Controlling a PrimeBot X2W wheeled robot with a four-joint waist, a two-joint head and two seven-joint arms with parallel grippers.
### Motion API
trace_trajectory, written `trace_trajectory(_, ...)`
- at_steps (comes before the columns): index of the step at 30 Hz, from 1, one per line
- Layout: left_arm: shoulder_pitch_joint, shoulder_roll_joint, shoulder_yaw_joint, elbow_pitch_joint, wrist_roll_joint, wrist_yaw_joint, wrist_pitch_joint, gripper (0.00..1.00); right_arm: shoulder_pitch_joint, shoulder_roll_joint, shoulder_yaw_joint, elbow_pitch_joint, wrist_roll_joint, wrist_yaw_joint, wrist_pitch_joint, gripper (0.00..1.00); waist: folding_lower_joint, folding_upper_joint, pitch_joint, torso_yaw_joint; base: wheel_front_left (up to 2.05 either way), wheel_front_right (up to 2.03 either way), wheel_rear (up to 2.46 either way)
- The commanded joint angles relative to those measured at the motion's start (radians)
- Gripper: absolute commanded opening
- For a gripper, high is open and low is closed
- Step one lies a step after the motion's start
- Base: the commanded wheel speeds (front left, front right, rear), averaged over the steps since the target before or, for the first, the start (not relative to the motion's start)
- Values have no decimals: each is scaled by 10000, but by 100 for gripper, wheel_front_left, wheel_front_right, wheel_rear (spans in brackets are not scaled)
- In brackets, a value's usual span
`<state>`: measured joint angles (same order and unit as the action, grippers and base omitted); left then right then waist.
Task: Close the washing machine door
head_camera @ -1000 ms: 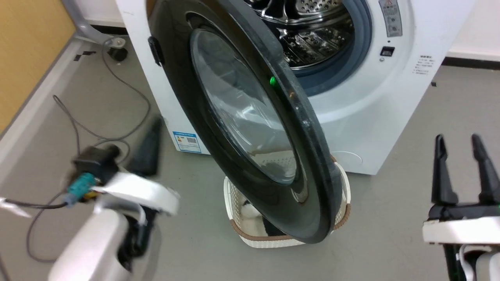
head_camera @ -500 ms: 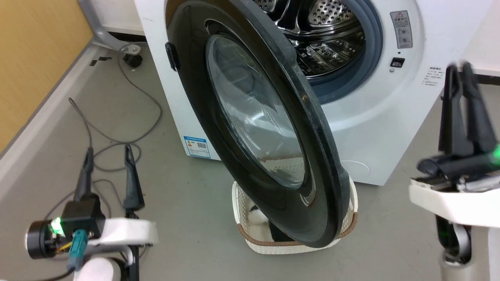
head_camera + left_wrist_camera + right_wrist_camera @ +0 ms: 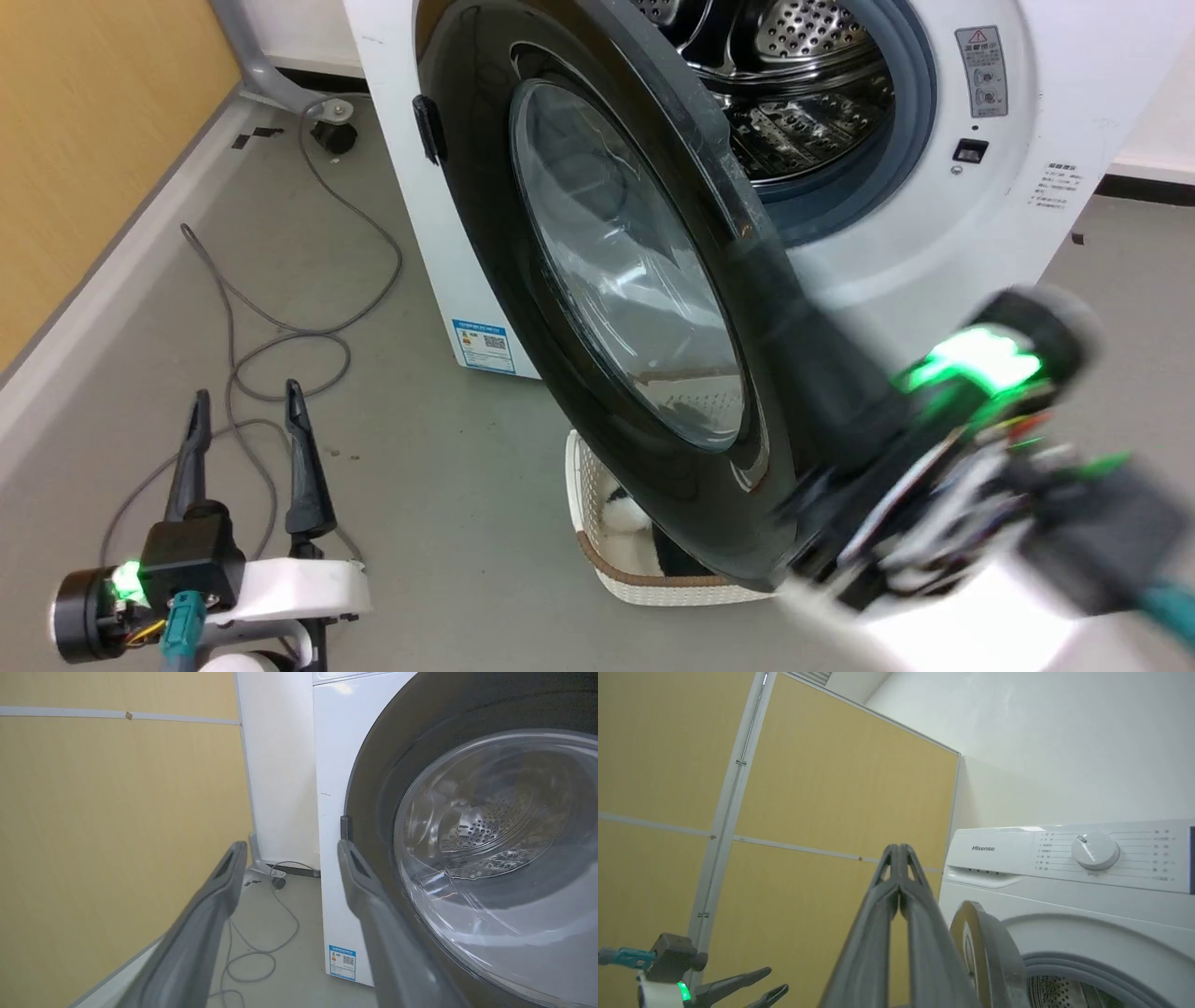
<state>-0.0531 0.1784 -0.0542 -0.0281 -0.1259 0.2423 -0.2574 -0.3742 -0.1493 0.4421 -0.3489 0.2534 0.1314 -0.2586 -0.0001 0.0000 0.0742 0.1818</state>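
Since half a second ago, the right arm has swung from the head view's right edge in toward the washing machine door [image 3: 616, 280], and it now crosses the lower right of that view as a motion blur with a green light [image 3: 971, 359] on its wrist. Right pincer [image 3: 899, 849]: fingers pressed together, tips meeting, nothing between them. In the right wrist view the door's black rim stands just beside these fingers; in the head view their blurred outline overlaps the rim's near edge, and contact cannot be determined.

Left pincer [image 3: 246, 397]: low at the lower left over the grey floor [image 3: 420, 448], fingers spread apart and empty, well apart from the door.

Door: open, swung clear of the opening of the washing machine [image 3: 887, 252], exposing the perforated steel drum [image 3: 803, 84] and the grey gasket [image 3: 920, 112]. Its small black edge tab [image 3: 429, 128] lies at the upper left of the rim. Its lower edge hangs in front of a white perforated basket [image 3: 583, 485] standing on the floor.

A blue label [image 3: 485, 345] sits low on the machine's front, and a grey cable [image 3: 280, 331] loops across the floor to its left.
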Motion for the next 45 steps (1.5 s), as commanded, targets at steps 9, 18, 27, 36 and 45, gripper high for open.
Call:
trace_trajectory(9, 215, -462, 300, -125, 379, -331, -43, 100, 889, -628, 1865, 1846, -230, -7, -32, 0, 1, 0, 186, 9, 0, 0, 0)
trace_trajectory(18, 336, -859, 514, -58, 508, -630, -43, 100, 2157, -823, 1162, 3074, -771, -7, -32, 0, 1, 0, 440, -155, 0, 0, 0)
trace_trajectory(27, 95, -1097, 569, -106, 655, -869, -43, 100, 2215, -933, -580, 3724, -903, -7, -32, 0, 1, 0, 817, -358, 0, 0, 0)
trace_trajectory(36, -267, -1226, 297, -157, 683, -876, -43, 100, 733, -658, -2380, 4906, -993, -7, -32, 0, 1, 0, 1537, -461, 0, 0, 0)
trace_trajectory(45, -937, -1269, 97, -248, 643, -843, -43, 100, -1654, -850, -3405, 6423, -971, -7, -32, 0, 1, 0, 2556, -425, 0, 0, 0)
